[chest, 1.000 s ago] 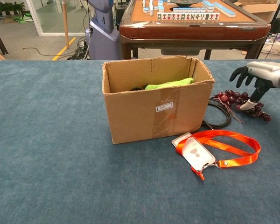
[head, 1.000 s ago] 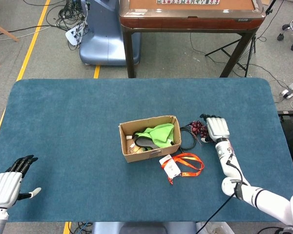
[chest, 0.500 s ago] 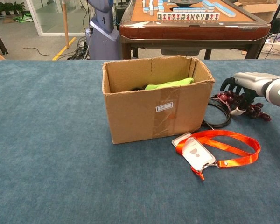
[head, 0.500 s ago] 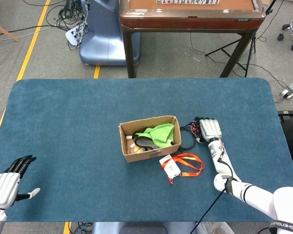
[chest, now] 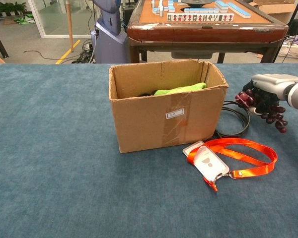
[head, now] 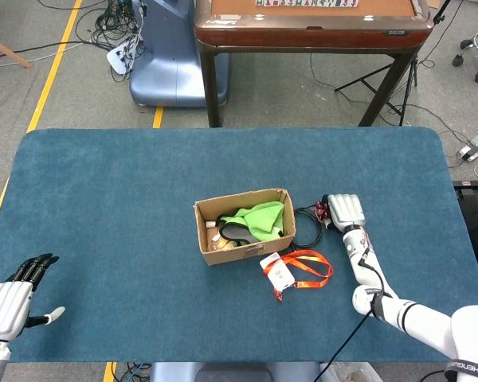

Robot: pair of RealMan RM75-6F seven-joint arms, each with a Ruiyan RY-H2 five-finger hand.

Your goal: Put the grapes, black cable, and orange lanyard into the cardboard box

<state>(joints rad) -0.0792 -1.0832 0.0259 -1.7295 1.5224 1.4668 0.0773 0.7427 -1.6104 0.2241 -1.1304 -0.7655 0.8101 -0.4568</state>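
Note:
The brown cardboard box [head: 240,250] [chest: 164,119] stands open at the table's middle, with a green item [head: 259,216] [chest: 179,89] inside. My right hand [head: 345,211] [chest: 269,88] is just right of the box, its fingers curled around the dark red grapes [chest: 271,113] [head: 322,209], which hang a little off the cloth. The black cable [head: 309,239] [chest: 246,122] lies coiled between the box and that hand. The orange lanyard [head: 312,270] [chest: 248,154] with its white badge [head: 277,270] [chest: 207,161] lies in front of the box. My left hand [head: 12,306] hovers open over the near left corner.
The blue cloth table [head: 127,199] ends just right of my right arm. Beyond its far edge stand a wooden mahjong table [head: 311,24] [chest: 203,27] and a blue machine base [head: 167,56].
My right hand came down over the grapes, closed its fingers on the bunch and raised it slightly. The left hand, box, cable and lanyard stayed put.

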